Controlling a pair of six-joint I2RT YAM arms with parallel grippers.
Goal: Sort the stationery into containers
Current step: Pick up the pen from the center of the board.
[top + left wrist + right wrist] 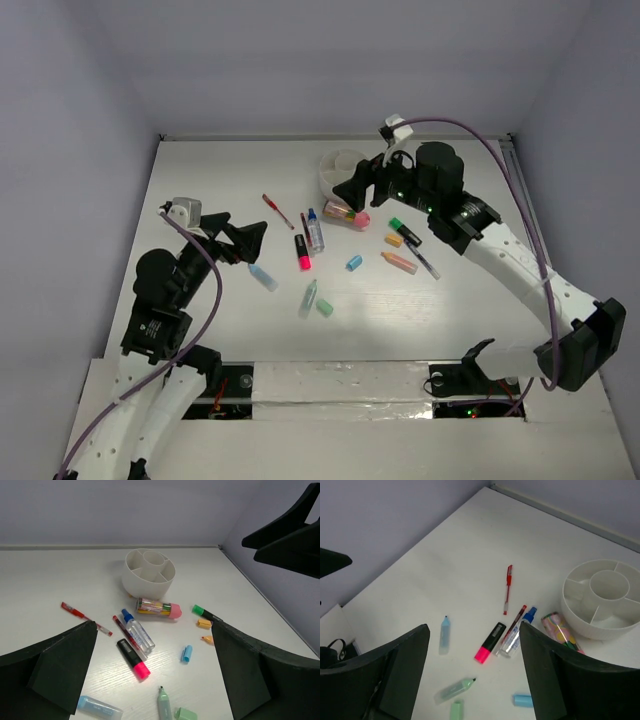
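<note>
- The left gripper [254, 243] hangs high over the near-left part of the table [200, 180]. Its jaws are spread as wide as they go, and it holds and touches nothing.
- Just ahead of it lies a light blue highlighter [263, 277], probably the easiest piece for this arm to reach.
- A pale green highlighter [308, 297] lies at mid-table with its loose green cap [325, 308] beside it.
- Further out, a black-and-pink marker [301, 251], a blue-capped clear pen [315, 230] and a red pen [277, 210] lie flat and scattered. None of them appears to be sorted yet.
- To the right sit a small blue cap [354, 263], an orange piece [399, 262] and a green-tipped black marker [405, 231].
- The right gripper [350, 198] hovers over a multicoloured tube with a pink cap [347, 213]. Its jaws are parted with nothing between them, which looks like lining up for a pick.
- Farthest away, the white divided cup [325, 175] stands upright, just beside that tube. Its compartments look empty.
</note>
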